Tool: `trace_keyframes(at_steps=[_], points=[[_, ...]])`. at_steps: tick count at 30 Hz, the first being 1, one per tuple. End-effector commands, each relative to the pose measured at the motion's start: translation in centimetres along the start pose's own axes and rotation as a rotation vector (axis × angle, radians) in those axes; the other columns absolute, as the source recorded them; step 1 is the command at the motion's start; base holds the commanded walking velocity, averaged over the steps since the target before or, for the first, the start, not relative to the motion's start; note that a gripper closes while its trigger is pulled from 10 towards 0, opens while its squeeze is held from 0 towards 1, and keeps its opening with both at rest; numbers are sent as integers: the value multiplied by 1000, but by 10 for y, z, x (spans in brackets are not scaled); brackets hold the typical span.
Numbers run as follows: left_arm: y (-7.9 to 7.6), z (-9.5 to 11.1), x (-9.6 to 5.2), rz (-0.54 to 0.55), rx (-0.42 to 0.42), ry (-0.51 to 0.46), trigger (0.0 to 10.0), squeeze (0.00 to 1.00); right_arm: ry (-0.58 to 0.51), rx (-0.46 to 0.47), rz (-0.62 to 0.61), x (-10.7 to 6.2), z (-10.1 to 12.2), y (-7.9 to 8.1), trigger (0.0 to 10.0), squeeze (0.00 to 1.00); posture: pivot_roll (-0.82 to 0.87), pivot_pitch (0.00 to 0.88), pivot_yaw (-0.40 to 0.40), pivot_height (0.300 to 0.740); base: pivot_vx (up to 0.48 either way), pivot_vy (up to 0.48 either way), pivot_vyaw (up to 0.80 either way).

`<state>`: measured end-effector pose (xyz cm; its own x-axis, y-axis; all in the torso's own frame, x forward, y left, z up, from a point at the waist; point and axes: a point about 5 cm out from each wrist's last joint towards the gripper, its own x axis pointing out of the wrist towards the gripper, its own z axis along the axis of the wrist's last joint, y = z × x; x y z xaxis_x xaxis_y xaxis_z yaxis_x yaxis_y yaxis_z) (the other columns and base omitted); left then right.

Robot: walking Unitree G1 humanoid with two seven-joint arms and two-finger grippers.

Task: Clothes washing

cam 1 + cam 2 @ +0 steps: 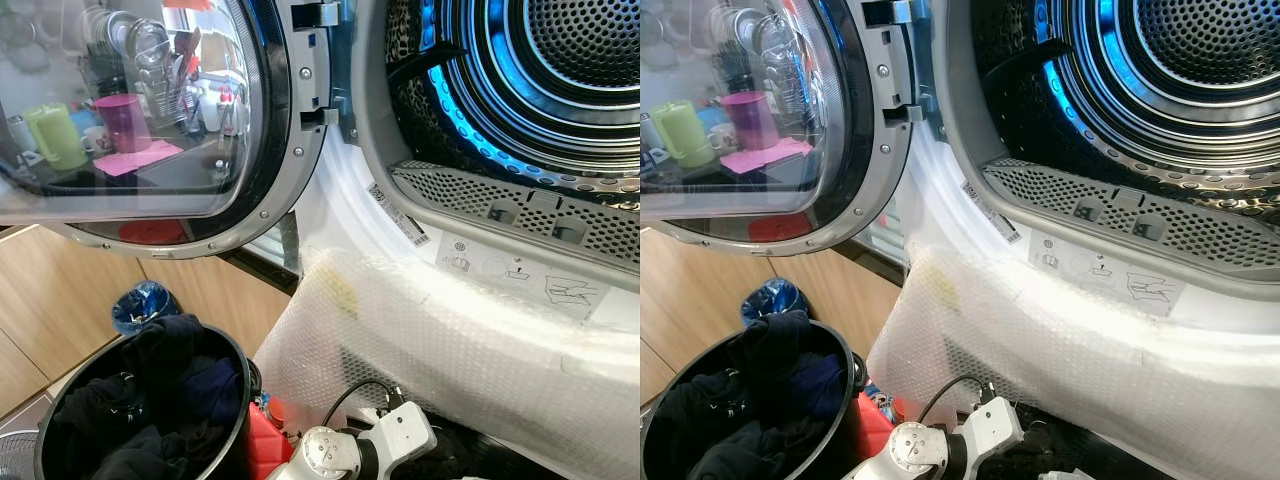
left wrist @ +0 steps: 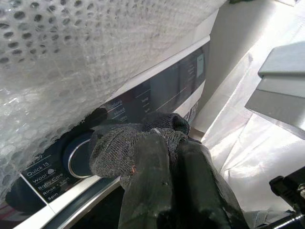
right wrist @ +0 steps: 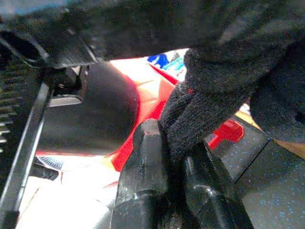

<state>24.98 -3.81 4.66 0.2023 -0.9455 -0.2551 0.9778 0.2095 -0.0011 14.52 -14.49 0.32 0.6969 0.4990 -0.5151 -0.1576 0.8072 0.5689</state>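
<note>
Two claws each clench dark knit cloth: the left claw (image 2: 174, 157) pinches a sock (image 2: 128, 143) near the control panel (image 2: 143, 105), the right claw (image 3: 174, 157) grips dark fabric (image 3: 205, 109). Beside them, a bin (image 1: 235, 350) holds dark clothes (image 1: 150, 400). Beyond, bubble wrap (image 1: 450, 350) drapes below the open drum (image 1: 540, 70) and its door (image 1: 150, 110).

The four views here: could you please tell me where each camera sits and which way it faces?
Left eye view: head, facing forward and down at the open drum, door and black basket; a silver arm shows.
Right eye view: other eye, same scene.
Left wrist view: along the left gripper, shut on dark knit cloth, facing a control panel.
Right wrist view: along the right gripper, shut on dark cloth.
</note>
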Motion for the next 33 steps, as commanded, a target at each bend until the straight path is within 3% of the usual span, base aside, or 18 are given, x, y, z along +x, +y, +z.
trace_keyframes(at_steps=[1, 3, 4, 6, 7, 8, 16, 18, 25, 26, 28, 33], points=[[-1, 8, 4, -1, -9, -33, 0, 0, 0, -17, 16, 1, -2, 5, 0, 0, -58, 0, 66, 740, 0, 0, 0], [0, 8, 4, -4, -15, -35, 0, 0, -9, -22, 29, 2, -2, 6, 0, 0, -59, 0, 68, 740, 0, 0, 0], [0, 8, 3, -8, -32, -36, 1333, 0, -11, -21, 36, 2, -3, 8, 0, 0, -60, 0, 70, 740, 0, 0, 0], [-1, 6, 1, -54, -54, -28, 8588, 0, -11, -22, 35, 2, -4, 8, 0, 0, -60, 0, 72, 740, 0, 0, 0], [-2, 5, 0, -65, -49, -24, 8588, 1000, -10, -31, 33, 2, -5, 8, 0, 0, -55, 0, 76, 740, 0, 0, 0], [-2, 3, -4, -95, -50, -19, 10000, 1000, 1, -50, 34, 2, -8, 8, 0, 0, -51, 0, 79, 740, 0, 0, 0], [17, 1, -40, -166, -96, 19, 10000, 1000, 14, -69, 31, 1, -18, 9, 0, 0, -47, 0, 97, 740, 0, 0, 0], [24, 2, -49, -156, -68, 36, 10000, 1000, 11, -79, 32, 0, -18, 9, 0, 0, -46, 0, 97, 740, 0, 0, 0], [26, 5, -56, -157, -57, 49, 10000, 1000, 1, -77, 30, -1, -18, 8, 0, 0, -46, 0, 97, 740, 0, 0, 0], [45, -12, -78, -23, -55, 130, 10000, 1000, -70, -174, 58, -11, -10, 9, 0, 0, -42, 0, 106, 740, 0, 0, 0], [56, -30, -95, 84, -37, 214, 10000, 1000, -137, -201, 75, -20, -2, 9, 0, 0, -43, 0, 103, 740, 0, 0, 0], [62, -44, -103, 215, -81, 237, 10000, 1000, -176, -213, 75, -30, 5, 7, 0, 0, -61, 0, 96, 740, 0, 0, 0]])
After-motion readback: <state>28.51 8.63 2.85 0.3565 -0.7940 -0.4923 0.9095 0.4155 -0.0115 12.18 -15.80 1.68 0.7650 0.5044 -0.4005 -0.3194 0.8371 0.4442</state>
